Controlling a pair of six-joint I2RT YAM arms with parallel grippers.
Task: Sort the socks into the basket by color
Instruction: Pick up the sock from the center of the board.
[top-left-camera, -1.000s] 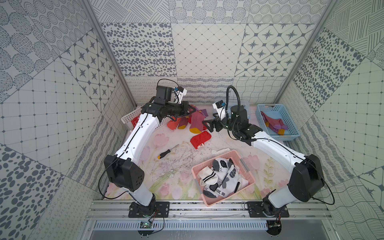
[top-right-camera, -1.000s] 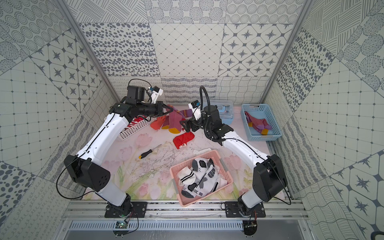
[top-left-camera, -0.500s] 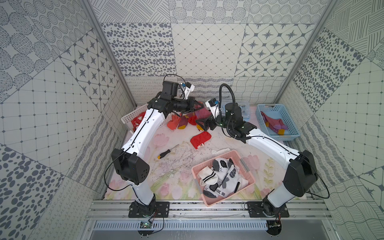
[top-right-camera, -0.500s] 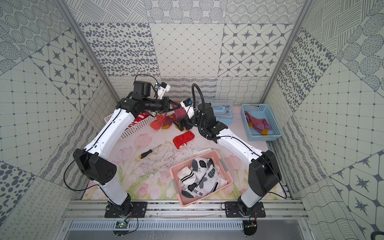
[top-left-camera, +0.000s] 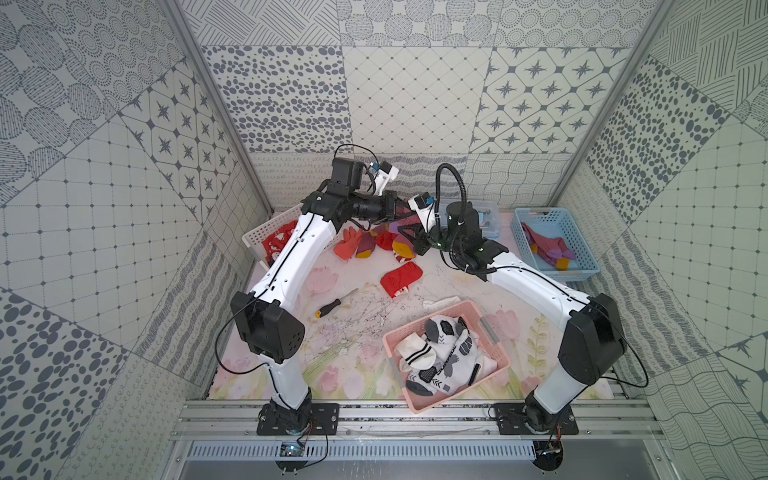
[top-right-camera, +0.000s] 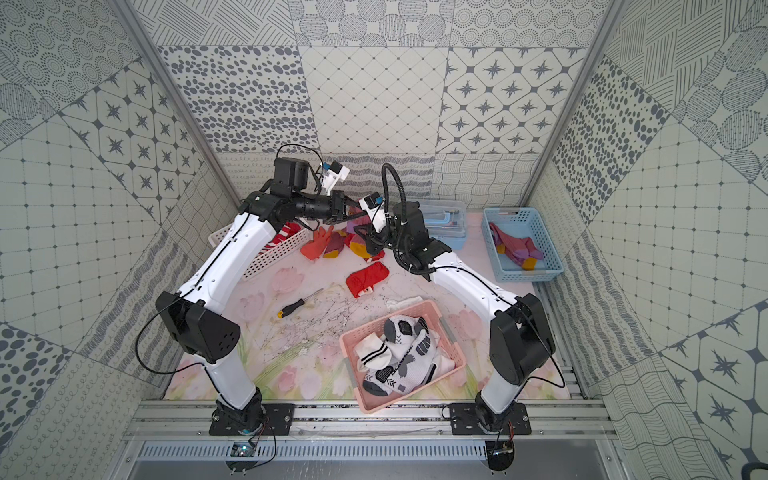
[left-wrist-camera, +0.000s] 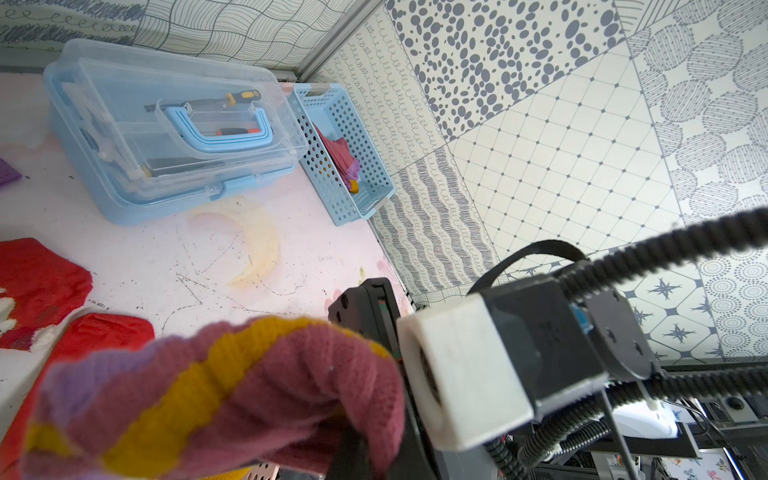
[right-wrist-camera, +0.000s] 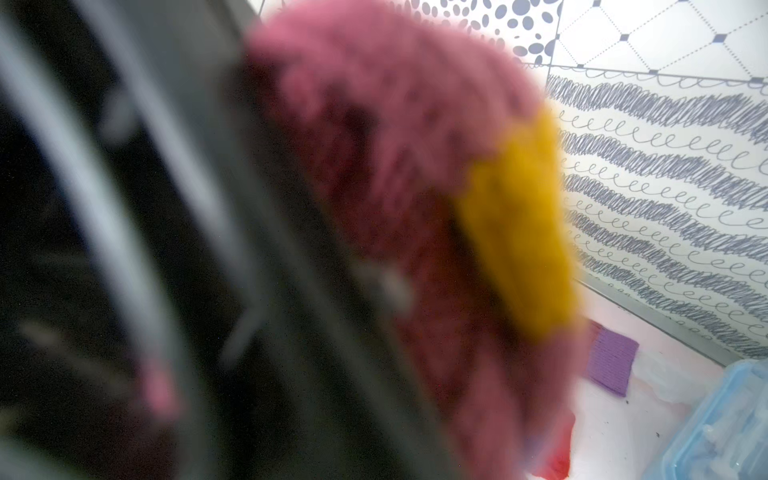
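The right gripper (top-left-camera: 409, 232) has just closed on the purple sock (left-wrist-camera: 232, 386) that the left gripper (top-left-camera: 401, 210), also clamped on it, holds above the desk (top-left-camera: 449, 286) at 12 o'clock: a handover toward the blue basket (top-left-camera: 590, 266) at 2 o'clock.

A: Back of the worktop (top-left-camera: 449, 266) is tight: both wrists meet over the sock pile (top-left-camera: 382, 241), toolbox (top-left-camera: 486, 212) just behind.
B: Middle is open, only the screwdriver (top-left-camera: 334, 302) and red sock (top-left-camera: 401, 279). Pink basket (top-left-camera: 492, 345) blocks front right.
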